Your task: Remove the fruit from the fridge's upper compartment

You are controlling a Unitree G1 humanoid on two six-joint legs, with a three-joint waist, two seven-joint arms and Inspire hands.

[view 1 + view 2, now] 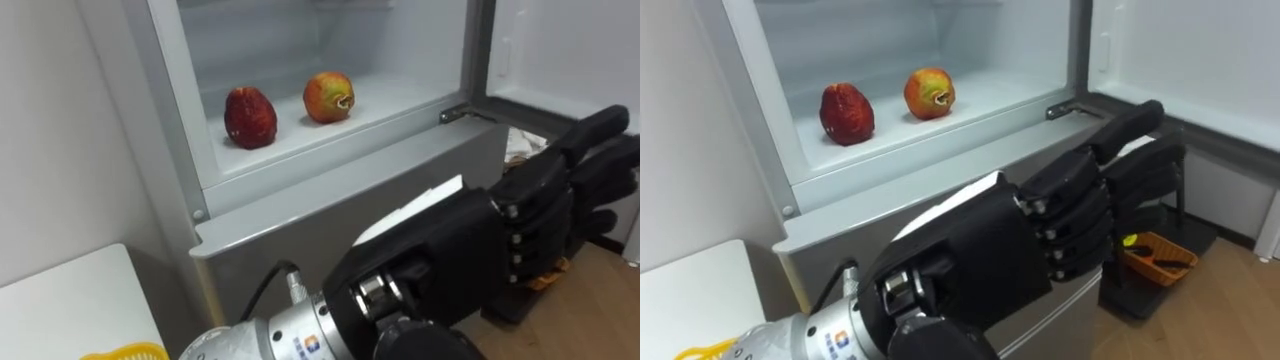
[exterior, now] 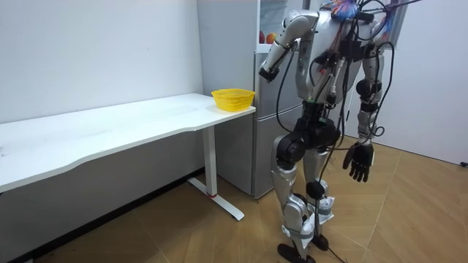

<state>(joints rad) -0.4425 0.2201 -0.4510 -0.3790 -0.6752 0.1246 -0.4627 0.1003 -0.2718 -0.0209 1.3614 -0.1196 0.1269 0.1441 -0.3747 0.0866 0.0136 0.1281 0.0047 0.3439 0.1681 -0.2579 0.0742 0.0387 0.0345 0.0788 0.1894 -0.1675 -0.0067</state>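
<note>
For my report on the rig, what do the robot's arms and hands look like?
The left hand is black, with blocky segmented fingers and small silver screws. Its wrist is a silver metal cylinder, and a dark cable plugs in there. In the room view the right hand is black too, on a silver-grey arm.

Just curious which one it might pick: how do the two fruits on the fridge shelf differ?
The left fruit is dark red all over; the right fruit is red mixed with yellow. The left fruit looks taller, the right fruit rounder. Both sit apart on the same white shelf.
</note>
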